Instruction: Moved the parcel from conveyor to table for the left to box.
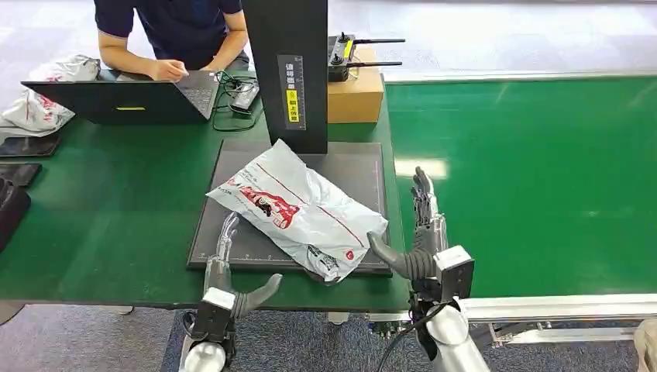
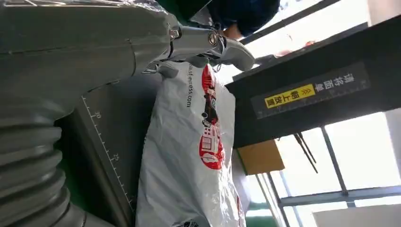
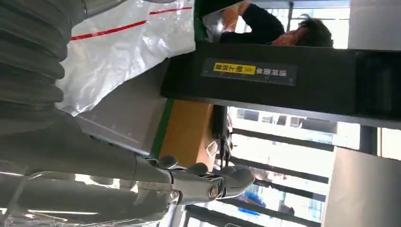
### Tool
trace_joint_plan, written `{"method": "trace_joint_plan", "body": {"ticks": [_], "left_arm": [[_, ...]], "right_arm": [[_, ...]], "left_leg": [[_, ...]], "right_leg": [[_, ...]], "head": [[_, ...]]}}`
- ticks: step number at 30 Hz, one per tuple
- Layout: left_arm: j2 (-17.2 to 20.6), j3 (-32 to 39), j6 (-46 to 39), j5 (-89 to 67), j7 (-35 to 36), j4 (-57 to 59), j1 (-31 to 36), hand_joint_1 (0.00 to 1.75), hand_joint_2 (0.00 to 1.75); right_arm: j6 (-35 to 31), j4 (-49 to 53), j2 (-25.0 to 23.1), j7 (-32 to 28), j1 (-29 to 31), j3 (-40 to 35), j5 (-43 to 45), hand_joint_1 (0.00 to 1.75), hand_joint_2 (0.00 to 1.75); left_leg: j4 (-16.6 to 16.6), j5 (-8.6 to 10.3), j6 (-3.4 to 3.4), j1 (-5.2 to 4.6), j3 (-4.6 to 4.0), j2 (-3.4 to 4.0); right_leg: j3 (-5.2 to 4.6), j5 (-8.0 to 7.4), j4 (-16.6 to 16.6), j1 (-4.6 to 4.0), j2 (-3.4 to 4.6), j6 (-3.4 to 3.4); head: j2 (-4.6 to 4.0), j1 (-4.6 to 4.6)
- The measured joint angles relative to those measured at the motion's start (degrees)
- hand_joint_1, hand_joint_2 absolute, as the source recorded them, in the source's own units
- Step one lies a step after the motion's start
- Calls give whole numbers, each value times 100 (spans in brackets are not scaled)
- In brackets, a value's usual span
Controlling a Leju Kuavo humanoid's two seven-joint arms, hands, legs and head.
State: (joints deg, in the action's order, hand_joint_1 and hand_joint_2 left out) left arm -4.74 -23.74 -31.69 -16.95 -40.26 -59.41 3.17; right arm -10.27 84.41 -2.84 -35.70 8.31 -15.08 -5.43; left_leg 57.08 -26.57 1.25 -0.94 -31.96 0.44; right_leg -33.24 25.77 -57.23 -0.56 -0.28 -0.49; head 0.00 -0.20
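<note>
A white plastic parcel (image 1: 298,209) with red print lies on the dark grey mat (image 1: 356,174) on the green table, below the black column. My left hand (image 1: 225,267) is at the mat's near left corner, fingers stretched out flat, thumb apart, holding nothing. My right hand (image 1: 422,232) stands just right of the parcel at the mat's right edge, fingers straight and thumb pointing toward the parcel's near corner, empty. The left wrist view shows the parcel (image 2: 189,156) past my left hand (image 2: 142,42). In the right wrist view the parcel (image 3: 127,47) lies beside my right hand (image 3: 189,182).
The green conveyor belt (image 1: 534,178) runs along the right. A black column (image 1: 290,70) rises at the mat's far edge, with a cardboard box (image 1: 355,93) behind it. A person (image 1: 174,31) works at a laptop (image 1: 124,97) at the far left; bags lie at the left edge.
</note>
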Motion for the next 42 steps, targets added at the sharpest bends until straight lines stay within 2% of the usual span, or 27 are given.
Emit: {"method": "trace_joint_plan", "body": {"ticks": [5, 12, 22, 31, 42], "left_arm": [[7, 191, 85, -594, 0, -99, 8, 0, 175], [-89, 828, 673, -2003, 0, -295, 126, 0, 175], [-85, 903, 1076, -3148, 603, -61, 970, 0, 175], [105, 294, 1578, -3585, 972, 1077, 2316, 0, 175], [173, -991, 3292, -4035, 1706, 2726, 3966, 0, 175]], "right_arm": [[105, 53, 2, 42, -245, 39, -476, 0, 175], [488, 53, 0, 72, -552, 59, -884, 0, 175], [693, 101, -46, 57, -814, 96, -1113, 0, 175], [870, 457, -46, -78, -1226, 234, -1124, 0, 175], [993, 872, -52, -116, -1664, 575, -1098, 0, 175]], "left_leg": [[0, 1, -1, 0, 2, 0], [0, 2, -1, 0, 2, 0], [0, 3, -1, 0, 5, 0], [0, 5, -3, 0, 5, 0], [1, 6, -4, 0, 3, 0]], "right_leg": [[1, 0, 0, -1, 0, 0], [1, 0, 0, -1, 0, 0], [3, -3, 0, 0, 0, -2], [2, -4, -1, 0, -1, -3], [3, -5, -1, 0, -1, -3]], "head": [[0, -2], [0, 0], [0, -4], [0, -2], [0, 2]]}}
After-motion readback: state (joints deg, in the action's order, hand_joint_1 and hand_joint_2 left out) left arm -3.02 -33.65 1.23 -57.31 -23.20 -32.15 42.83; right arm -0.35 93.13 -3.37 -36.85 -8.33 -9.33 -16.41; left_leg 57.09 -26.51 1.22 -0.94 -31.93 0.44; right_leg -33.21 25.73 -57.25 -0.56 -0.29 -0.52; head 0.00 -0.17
